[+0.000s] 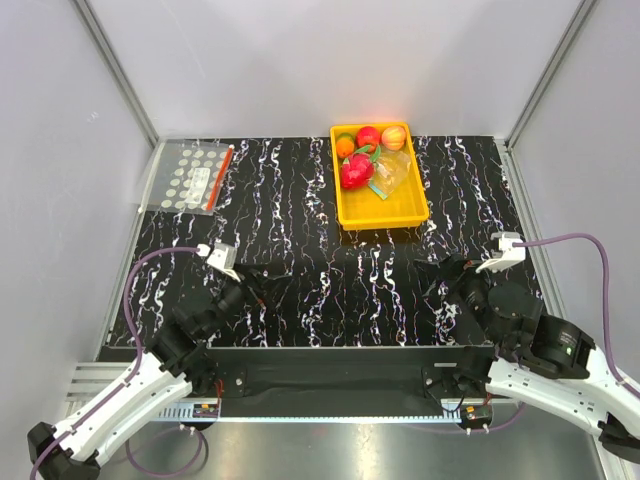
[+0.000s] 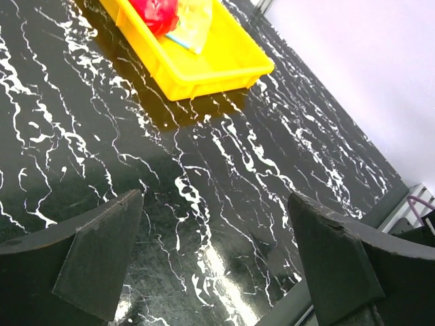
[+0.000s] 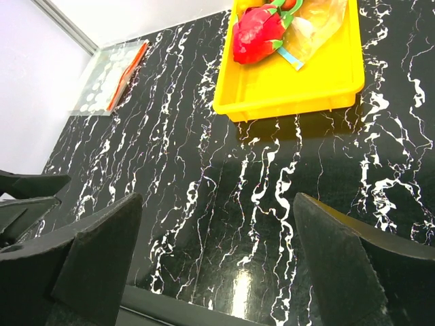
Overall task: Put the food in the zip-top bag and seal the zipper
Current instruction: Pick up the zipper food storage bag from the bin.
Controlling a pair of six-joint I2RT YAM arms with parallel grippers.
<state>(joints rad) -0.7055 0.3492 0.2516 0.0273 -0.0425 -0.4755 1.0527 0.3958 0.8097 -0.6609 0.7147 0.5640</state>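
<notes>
A yellow tray [image 1: 385, 210] stands at the back middle of the table. It holds the food: a red apple [image 1: 368, 136], a peach-orange fruit [image 1: 394, 137], an orange-and-green fruit [image 1: 345, 146] and a bigger red fruit with green tips [image 1: 356, 171]. The clear zip-top bag [image 1: 391, 170] lies crumpled beside the big red fruit, its pale blue zipper [image 3: 292, 60] at the near edge. The bag [image 3: 317, 22] and the red fruit [image 3: 257, 37] also show in the right wrist view. My left gripper [image 1: 266, 284] and my right gripper [image 1: 438, 274] are open, empty and well above the near table.
A flat clear bag with white dots and a red strip [image 1: 192, 177] lies at the back left and also shows in the right wrist view [image 3: 109, 73]. Grey walls enclose the table. The tray [image 2: 217, 64] shows in the left wrist view.
</notes>
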